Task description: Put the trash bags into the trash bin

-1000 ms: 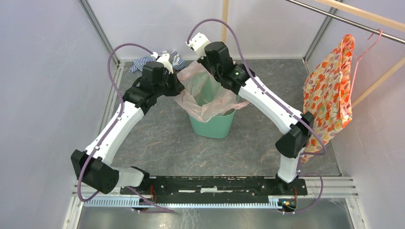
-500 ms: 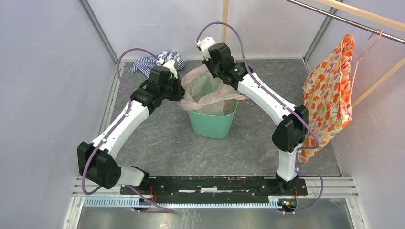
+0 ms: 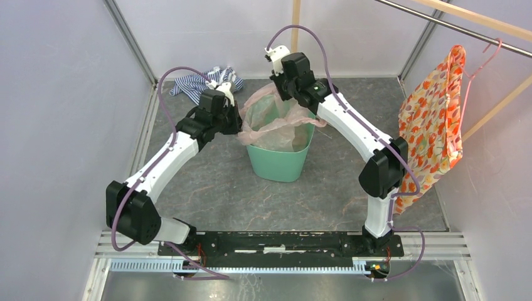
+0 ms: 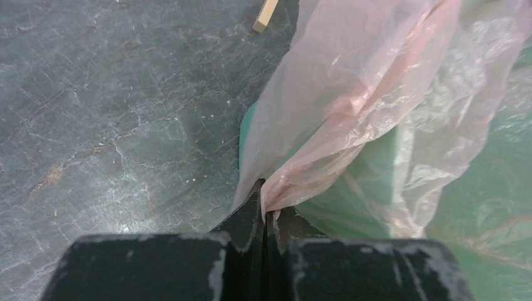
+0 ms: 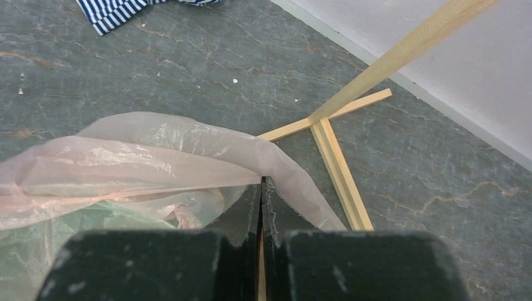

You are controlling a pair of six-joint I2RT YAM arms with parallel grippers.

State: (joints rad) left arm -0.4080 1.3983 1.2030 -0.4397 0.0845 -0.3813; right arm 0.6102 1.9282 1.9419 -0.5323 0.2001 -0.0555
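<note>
So the left hand [image 4: 266, 204] and right hand [image 5: 261, 194] are both pinched tight on the edge of the bag [image 3: 276, 122], which sags between them into the bin [image 3: 279, 164] right below. Film's thin, so pulling the hands apart too hard probably tears it or yanks it loose.

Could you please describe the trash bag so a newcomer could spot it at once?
Find the mint-green bin mid-floor. Spread over its mouth is the trash bag, pinched by the left gripper and right gripper. Unlike the striped cloth and floral garment, it is thin, crinkly, translucent pale pink plastic.
</note>
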